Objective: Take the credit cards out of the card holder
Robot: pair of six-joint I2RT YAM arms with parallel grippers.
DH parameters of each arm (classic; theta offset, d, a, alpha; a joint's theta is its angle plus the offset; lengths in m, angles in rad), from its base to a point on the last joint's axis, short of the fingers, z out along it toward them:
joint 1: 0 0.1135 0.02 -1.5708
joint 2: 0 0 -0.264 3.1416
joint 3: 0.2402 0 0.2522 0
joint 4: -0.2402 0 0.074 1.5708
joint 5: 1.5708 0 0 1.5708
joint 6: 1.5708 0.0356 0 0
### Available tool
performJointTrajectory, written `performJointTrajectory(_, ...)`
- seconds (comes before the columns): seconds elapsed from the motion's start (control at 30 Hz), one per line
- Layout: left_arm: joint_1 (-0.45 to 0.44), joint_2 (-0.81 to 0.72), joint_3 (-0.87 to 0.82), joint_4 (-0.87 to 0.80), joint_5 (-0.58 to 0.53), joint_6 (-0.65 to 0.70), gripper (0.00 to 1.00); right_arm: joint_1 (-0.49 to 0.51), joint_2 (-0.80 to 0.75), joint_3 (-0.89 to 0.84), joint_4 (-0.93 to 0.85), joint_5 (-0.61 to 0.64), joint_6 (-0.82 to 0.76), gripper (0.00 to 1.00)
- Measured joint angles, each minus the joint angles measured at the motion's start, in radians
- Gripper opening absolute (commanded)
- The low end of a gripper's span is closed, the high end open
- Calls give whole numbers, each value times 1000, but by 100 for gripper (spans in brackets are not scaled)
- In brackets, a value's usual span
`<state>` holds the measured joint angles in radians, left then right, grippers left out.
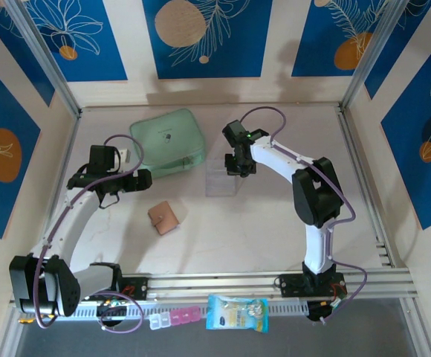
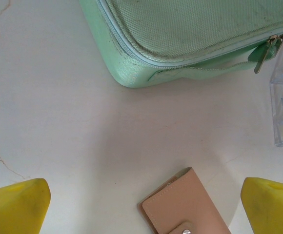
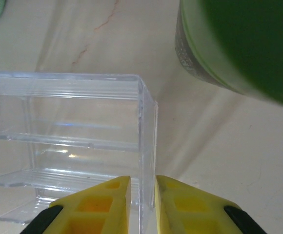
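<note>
Your yellow left fingers [image 2: 14, 204] gape wide and empty near the closed tan leather card holder [image 1: 163, 218] on the surface [image 1: 260, 238] — likely poised to grab; right fingers [image 3: 180, 204], barely parted, straddle a wall of the clear plastic box [image 3: 73, 126] — grip uncertain.

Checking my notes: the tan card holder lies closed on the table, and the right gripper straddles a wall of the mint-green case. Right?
No: the right wrist view shows the right gripper straddling a wall of the clear plastic box, not the mint-green case. The rest holds.
</note>
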<state>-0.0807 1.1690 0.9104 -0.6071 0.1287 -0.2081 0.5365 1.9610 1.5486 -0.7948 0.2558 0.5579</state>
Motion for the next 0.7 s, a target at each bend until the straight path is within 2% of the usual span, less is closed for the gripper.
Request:
performJointTrajectory(0.2,-3,7,-9,1,27,-24,100,10,-50,0,-14,3,0,24)
performJointTrajectory(0.37,-40,23,-51,20,56,-103,100,26,-135,-31,-14,-10,2,26)
performJointTrajectory(0.57,-148,98,-89,58,73,-157,99,45,-223,-73,-14,-20,5,27)
performJointTrajectory(0.7,-255,168,-84,105,98,-162,99,53,-255,-105,-14,-20,10,27)
